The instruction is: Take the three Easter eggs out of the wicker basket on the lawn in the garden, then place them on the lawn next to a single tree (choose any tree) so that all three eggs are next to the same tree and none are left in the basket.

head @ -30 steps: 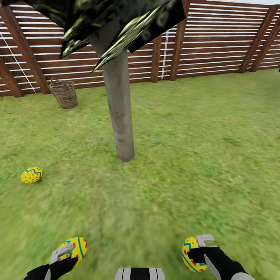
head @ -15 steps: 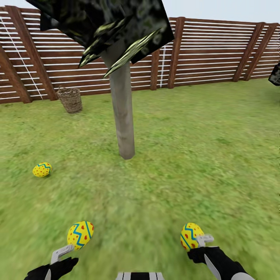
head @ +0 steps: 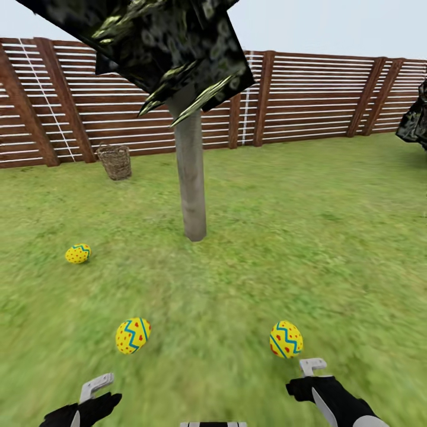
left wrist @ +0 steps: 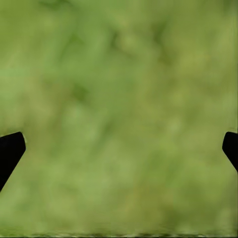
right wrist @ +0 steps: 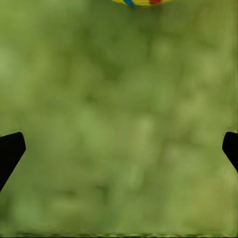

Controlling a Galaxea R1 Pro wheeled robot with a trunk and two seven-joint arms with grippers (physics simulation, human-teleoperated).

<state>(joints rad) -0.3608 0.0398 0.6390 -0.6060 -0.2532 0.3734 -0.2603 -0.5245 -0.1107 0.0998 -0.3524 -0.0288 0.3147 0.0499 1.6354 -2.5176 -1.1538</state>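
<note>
On the lawn (head: 308, 237), three Easter eggs lie around the grey trunk of a small tree (head: 193, 178). One egg (head: 78, 253) rests well to the left of the trunk; a second (head: 133, 335) lies nearer the robot, just ahead of the left gripper (head: 95, 388); the third (head: 286, 339) lies just ahead of the right gripper (head: 313, 367). Neither of the near eggs touches a gripper.

Both sets of jaws stand wide apart and hold nothing: in the left wrist view the dark fingertips (left wrist: 10, 151) sit at the far edges with only blurred grass between them, and the right wrist view shows the same wide spread, fingertips (right wrist: 10, 151) apart over grass, with the rim of an egg (right wrist: 141, 2) just past them.

The wicker basket (head: 115, 162) stands upright near the slatted wooden fence (head: 308, 98), well apart from the tree and the eggs (its inside cannot be seen from here). The tree's dark, blocky crown (head: 160, 47) hangs above the trunk.
</note>
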